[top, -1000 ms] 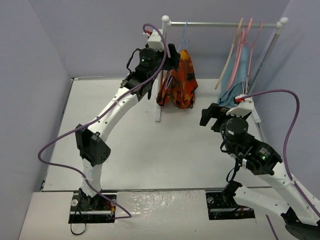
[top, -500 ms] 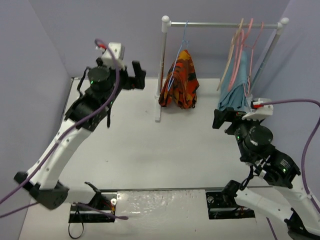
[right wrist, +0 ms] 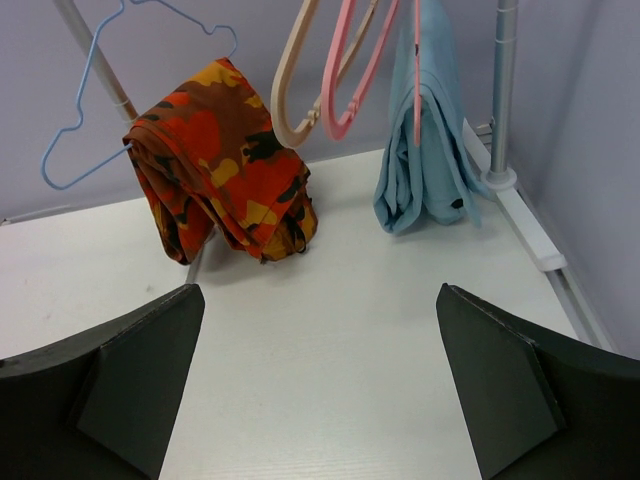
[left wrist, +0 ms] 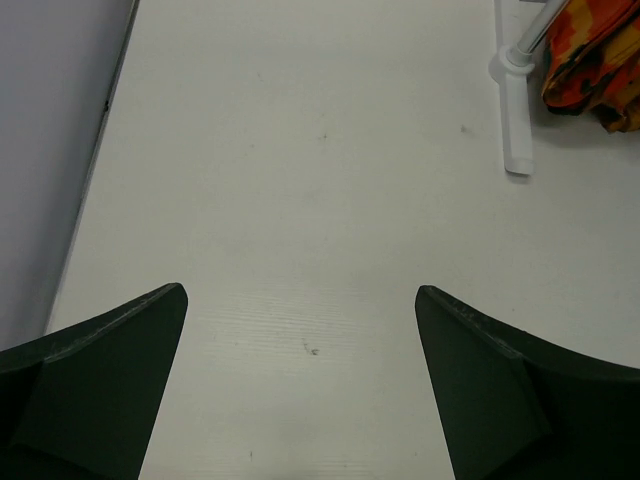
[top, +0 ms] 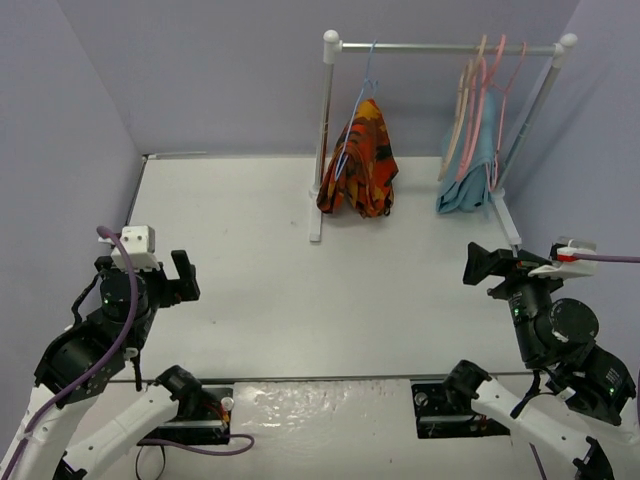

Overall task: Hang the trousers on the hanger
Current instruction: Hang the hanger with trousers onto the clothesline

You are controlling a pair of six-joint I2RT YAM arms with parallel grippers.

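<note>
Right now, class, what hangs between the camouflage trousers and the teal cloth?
A tan wooden hanger and a pink hanger, both bare; the right wrist view shows them.

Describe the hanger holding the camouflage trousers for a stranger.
Find the white clothes rail at the table's far edge. Near its left post hangs a thin light-blue wire hanger carrying orange camouflage trousers; the tan wooden hanger and pink hanger are thicker.

The left arm [top: 95, 345] and right arm [top: 560, 340] were built of white links [top: 135, 420] and black joints [top: 180, 385], with purple cables [top: 612, 258]; dark wedge-shaped fingers [left wrist: 90, 380] were fitted to the left gripper [left wrist: 300, 291] and right gripper [right wrist: 320, 290].
</note>
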